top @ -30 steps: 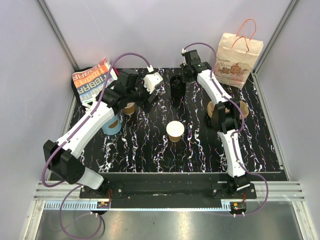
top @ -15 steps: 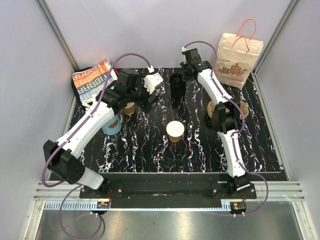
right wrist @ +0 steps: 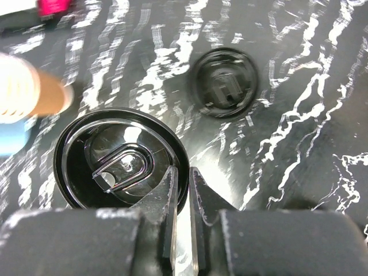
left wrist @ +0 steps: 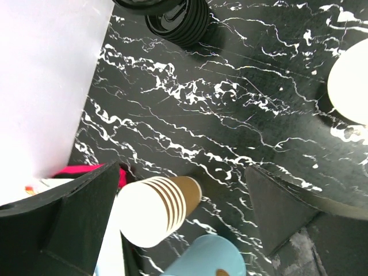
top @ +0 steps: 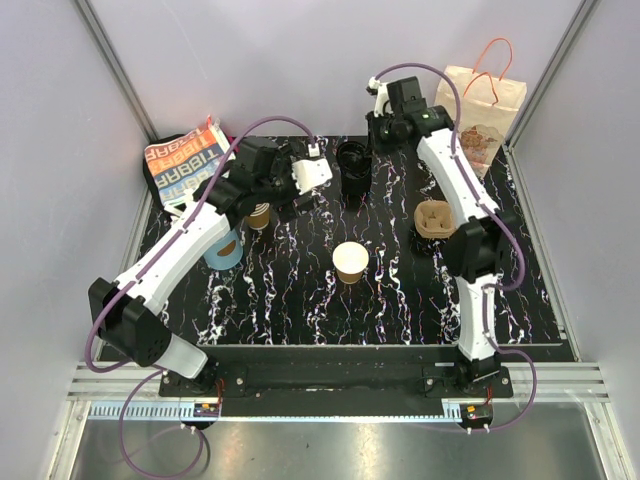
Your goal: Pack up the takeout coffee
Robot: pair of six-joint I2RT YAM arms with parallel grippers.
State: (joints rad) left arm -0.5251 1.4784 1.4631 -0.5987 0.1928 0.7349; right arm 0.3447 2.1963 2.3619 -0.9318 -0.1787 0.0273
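No cup with a black lid on it shows. A lidless brown paper cup [top: 350, 262] stands mid-table. My right gripper [top: 388, 128] [right wrist: 183, 178] is shut on the rim of one black plastic lid [right wrist: 121, 158] and holds it above the table, beside the stack of black lids [top: 352, 170] [right wrist: 224, 83]. My left gripper [top: 268, 198] [left wrist: 184, 213] is open, its fingers [left wrist: 86, 213] above the stack of lidless white-rimmed cups [top: 258, 215] [left wrist: 158, 210], not touching it.
A brown cup tray [top: 440, 218] lies at the right. A paper bag [top: 475, 105] stands at the back right. A blue cup [top: 225, 248] [left wrist: 207, 256] sits near the cup stack. A colourful pack [top: 180, 160] lies at the back left.
My right gripper has risen from the lid stack with one lid in it, uncovering the cup tray. The left gripper has turned a little above the cup stack.
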